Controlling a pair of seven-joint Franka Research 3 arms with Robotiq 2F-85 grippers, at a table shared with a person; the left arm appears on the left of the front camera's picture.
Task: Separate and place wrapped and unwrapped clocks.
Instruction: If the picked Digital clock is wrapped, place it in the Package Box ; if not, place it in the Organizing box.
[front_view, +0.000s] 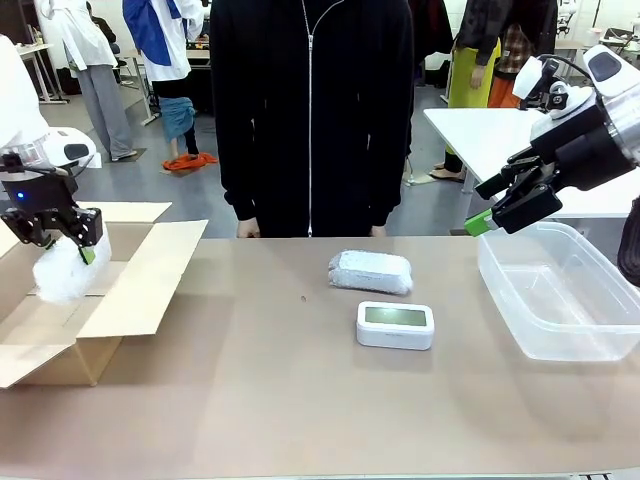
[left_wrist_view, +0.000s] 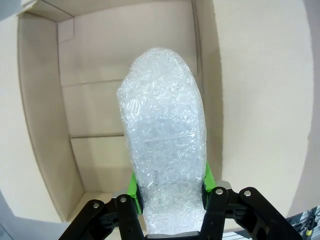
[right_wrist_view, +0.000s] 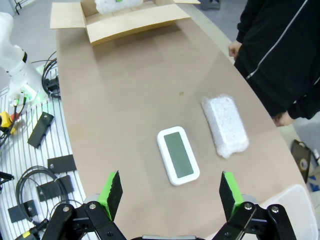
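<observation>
My left gripper (front_view: 75, 248) is shut on a wrapped clock (left_wrist_view: 165, 140), a bubble-wrap bundle (front_view: 66, 272) hanging over the open cardboard box (front_view: 120, 300) at the table's left. A second wrapped clock (front_view: 371, 271) lies mid-table in front of the person, and it shows in the right wrist view too (right_wrist_view: 224, 125). The bare white clock (front_view: 395, 325) with a grey screen lies just nearer to me (right_wrist_view: 178, 155). My right gripper (front_view: 497, 205) hovers open and empty, high above the table's right side, its green pads (right_wrist_view: 111, 192) wide apart.
A clear plastic bin (front_view: 560, 290) stands at the right end of the table. The person in a black jacket (front_view: 310, 110) stands at the far edge with hands near the table. Cables and black parts (right_wrist_view: 35, 165) lie on a rack off the table's near side.
</observation>
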